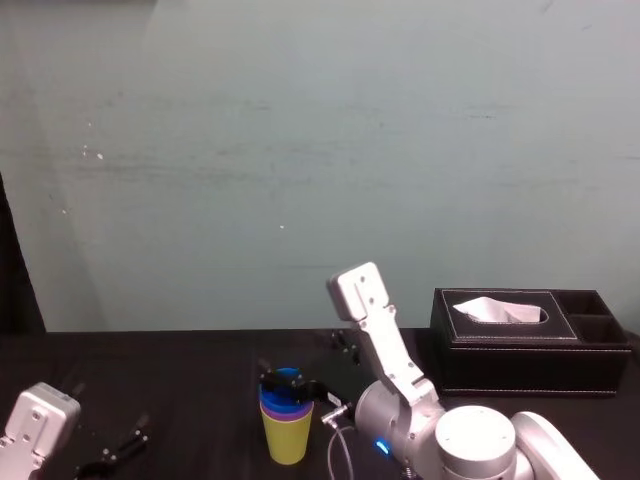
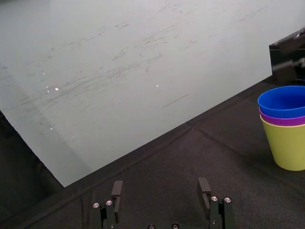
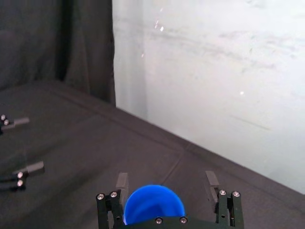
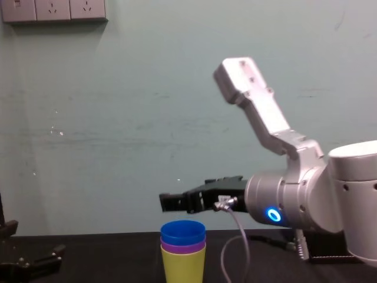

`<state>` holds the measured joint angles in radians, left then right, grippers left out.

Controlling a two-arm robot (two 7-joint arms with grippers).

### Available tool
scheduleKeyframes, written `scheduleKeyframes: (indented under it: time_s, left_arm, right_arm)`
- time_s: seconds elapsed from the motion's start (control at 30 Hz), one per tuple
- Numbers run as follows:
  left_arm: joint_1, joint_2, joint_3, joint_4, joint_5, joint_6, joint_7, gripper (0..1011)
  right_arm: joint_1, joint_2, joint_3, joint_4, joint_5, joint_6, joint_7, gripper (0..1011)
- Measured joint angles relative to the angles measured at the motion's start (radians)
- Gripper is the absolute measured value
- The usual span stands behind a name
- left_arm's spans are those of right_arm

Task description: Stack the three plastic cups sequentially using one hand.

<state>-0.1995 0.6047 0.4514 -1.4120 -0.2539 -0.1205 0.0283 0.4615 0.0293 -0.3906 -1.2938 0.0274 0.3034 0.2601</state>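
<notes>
Right gripper, head view: you have it over the cup stack, reaching toward your left
Stack, head view: blue cup nested in purple cup, that in yellow-green cup; upright on the black table, front middle; tissue box well apart to the right
Left gripper, head view: parked low at far left, well apart from the cups
Left wrist view: left gripper fingers spread, nothing between; stack off to one side
Right wrist view: right gripper fingers apart, gripping nothing; blue cup mouth lies directly beneath, between them
Chest view: right gripper hangs just above the blue rim, a sliver of gap showing; stack's long axis vertical
Judgement: all three look nested; you need only a straight lift clear, along that axis; right arm is far the nearer
</notes>
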Motion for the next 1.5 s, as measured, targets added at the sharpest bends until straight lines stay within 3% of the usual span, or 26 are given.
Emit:
scheduleKeyframes:
  time_s: [0.2,0.33,0.63,0.8,1.03,1.13,1.5]
  left_arm:
    - [0.0,0.0,0.0,0.0,0.0,0.0,0.0,1000]
    - [0.0,0.0,0.0,0.0,0.0,0.0,0.0,1000]
    - [0.0,0.0,0.0,0.0,0.0,0.0,0.0,1000]
    - [0.0,0.0,0.0,0.0,0.0,0.0,0.0,1000]
    - [0.0,0.0,0.0,0.0,0.0,0.0,0.0,1000]
    - [0.0,0.0,0.0,0.0,0.0,0.0,0.0,1000]
    - [0.0,0.0,0.0,0.0,0.0,0.0,0.0,1000]
  right_arm:
    - [-0.029,-0.003,0.03,-0.032,0.027,-0.054,-0.021,1002]
    - [-0.057,-0.014,0.056,-0.06,0.035,-0.107,-0.072,1002]
    - [-0.116,-0.04,0.107,-0.114,-0.009,-0.163,-0.202,1002]
    - [-0.138,-0.054,0.143,-0.126,-0.046,-0.118,-0.273,1002]
    - [-0.121,-0.074,0.188,-0.068,-0.095,0.056,-0.35,1002]
    - [-0.113,-0.075,0.197,-0.039,-0.107,0.092,-0.354,1000]
    - [-0.106,-0.075,0.206,-0.014,-0.114,0.113,-0.35,1002]
